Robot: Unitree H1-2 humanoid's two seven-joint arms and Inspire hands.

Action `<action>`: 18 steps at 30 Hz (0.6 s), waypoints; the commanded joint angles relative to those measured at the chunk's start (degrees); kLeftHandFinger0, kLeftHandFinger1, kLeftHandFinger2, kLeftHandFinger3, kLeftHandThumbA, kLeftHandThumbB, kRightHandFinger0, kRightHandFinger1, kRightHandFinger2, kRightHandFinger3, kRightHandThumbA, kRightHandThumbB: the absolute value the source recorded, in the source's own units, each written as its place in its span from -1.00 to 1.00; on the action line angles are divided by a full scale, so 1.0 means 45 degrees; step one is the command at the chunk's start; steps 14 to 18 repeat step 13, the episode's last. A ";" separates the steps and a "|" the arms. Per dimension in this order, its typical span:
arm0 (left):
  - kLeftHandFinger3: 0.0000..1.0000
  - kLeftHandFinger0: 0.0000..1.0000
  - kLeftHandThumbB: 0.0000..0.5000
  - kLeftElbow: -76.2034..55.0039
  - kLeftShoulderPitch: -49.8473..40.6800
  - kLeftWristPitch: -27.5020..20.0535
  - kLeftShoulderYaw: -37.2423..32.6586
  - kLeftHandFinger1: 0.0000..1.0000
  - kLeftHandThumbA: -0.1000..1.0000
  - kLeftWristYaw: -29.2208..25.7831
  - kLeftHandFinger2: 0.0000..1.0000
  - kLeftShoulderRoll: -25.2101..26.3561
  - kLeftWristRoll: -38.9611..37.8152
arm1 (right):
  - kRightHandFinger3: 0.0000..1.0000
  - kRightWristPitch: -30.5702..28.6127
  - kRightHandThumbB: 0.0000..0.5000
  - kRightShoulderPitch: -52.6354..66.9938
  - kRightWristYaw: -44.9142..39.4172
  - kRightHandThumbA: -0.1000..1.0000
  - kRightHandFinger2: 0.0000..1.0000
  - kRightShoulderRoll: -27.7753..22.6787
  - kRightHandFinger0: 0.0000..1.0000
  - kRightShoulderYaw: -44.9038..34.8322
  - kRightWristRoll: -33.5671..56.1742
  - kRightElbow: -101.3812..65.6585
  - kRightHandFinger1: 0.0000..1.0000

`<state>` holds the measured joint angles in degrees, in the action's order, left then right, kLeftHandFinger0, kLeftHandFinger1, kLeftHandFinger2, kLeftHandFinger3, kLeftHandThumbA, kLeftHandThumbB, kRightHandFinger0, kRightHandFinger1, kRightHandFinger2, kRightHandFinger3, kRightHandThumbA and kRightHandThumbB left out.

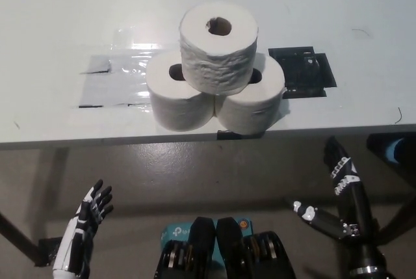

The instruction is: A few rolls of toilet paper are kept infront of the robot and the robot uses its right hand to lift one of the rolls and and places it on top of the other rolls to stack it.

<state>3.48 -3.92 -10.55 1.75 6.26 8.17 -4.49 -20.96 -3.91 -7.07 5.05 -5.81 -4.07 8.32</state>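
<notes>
Three white toilet paper rolls stand near the front edge of the white table (58, 25). The top roll (218, 46) rests upright on the lower left roll (177, 97) and the lower right roll (255, 101). My black right hand (339, 194) hangs below the table edge at the lower right, open, fingers spread, holding nothing. It is well clear of the stack. My white left hand (91, 211) rests at the lower left below the table, open and empty.
A black square patch (303, 71) lies on the table right of the stack. A sheet of clear plastic taped to the table (117, 74) lies to the left. Table legs and dark objects show on the floor at the right.
</notes>
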 commanded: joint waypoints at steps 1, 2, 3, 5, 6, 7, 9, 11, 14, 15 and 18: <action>1.00 1.00 -0.68 -0.0417 -0.0025 -0.0604 -0.0011 1.00 1.00 0.0175 1.00 0.0163 0.0026 | 1.00 -0.1007 -0.59 -0.0247 0.0588 1.00 1.00 -0.0090 1.00 0.0291 -0.0304 0.0062 1.00; 1.00 1.00 -0.68 -0.0429 -0.0054 -0.0616 -0.0011 1.00 1.00 0.0163 1.00 0.0169 0.0057 | 1.00 -0.1083 -0.60 -0.0190 0.0627 1.00 1.00 -0.0123 1.00 0.0323 -0.0313 0.0117 1.00; 1.00 1.00 -0.68 -0.0440 -0.0070 -0.0627 -0.0013 1.00 1.00 0.0199 1.00 0.0174 0.0000 | 1.00 -0.1111 -0.63 -0.0134 0.0714 1.00 1.00 -0.0145 1.00 0.0335 -0.0357 0.0198 1.00; 1.00 1.00 -0.66 -0.0425 -0.0096 -0.0651 -0.0012 1.00 1.00 0.0290 1.00 0.0209 -0.0120 | 1.00 -0.1033 -0.71 -0.0011 0.0755 1.00 1.00 -0.0190 1.00 0.0385 -0.0285 0.0324 1.00; 1.00 1.00 -0.67 -0.0423 -0.0109 -0.0684 -0.0018 1.00 1.00 0.0296 1.00 0.0205 -0.0125 | 1.00 -0.1009 -0.76 0.0011 0.0724 1.00 1.00 -0.0238 1.00 0.0402 -0.0197 0.0411 1.00; 1.00 1.00 -0.68 -0.0419 -0.0129 -0.0724 -0.0016 1.00 1.00 0.0280 1.00 0.0201 -0.0104 | 1.00 -0.0949 -0.83 0.0038 0.0684 1.00 1.00 -0.0294 1.00 0.0423 -0.0127 0.0545 1.00; 1.00 1.00 -0.68 -0.0444 -0.0181 -0.0729 0.0021 1.00 1.00 0.0249 1.00 0.0221 -0.0098 | 1.00 -0.0859 -0.90 0.0074 0.0714 1.00 1.00 -0.0414 1.00 0.0506 -0.0261 0.0852 1.00; 1.00 1.00 -0.69 -0.0519 -0.0211 -0.0658 0.0010 1.00 1.00 0.0238 1.00 0.0225 -0.0070 | 1.00 -0.1033 -0.90 0.0066 0.0742 1.00 1.00 -0.0515 1.00 0.0515 -0.0222 0.1093 1.00; 1.00 1.00 -0.72 -0.0554 -0.0248 -0.0661 0.0001 1.00 1.00 0.0211 1.00 0.0195 -0.0042 | 1.00 -0.1038 -0.84 0.0092 0.0757 1.00 1.00 -0.0577 1.00 0.0505 -0.0149 0.1132 1.00; 1.00 1.00 -0.72 -0.0554 -0.0248 -0.0661 0.0001 1.00 1.00 0.0211 1.00 0.0195 -0.0042 | 1.00 -0.1038 -0.84 0.0092 0.0757 1.00 1.00 -0.0577 1.00 0.0505 -0.0149 0.1132 1.00; 1.00 1.00 -0.72 -0.0554 -0.0248 -0.0661 0.0001 1.00 1.00 0.0211 1.00 0.0195 -0.0042 | 1.00 -0.1038 -0.84 0.0092 0.0757 1.00 1.00 -0.0577 1.00 0.0505 -0.0149 0.1132 1.00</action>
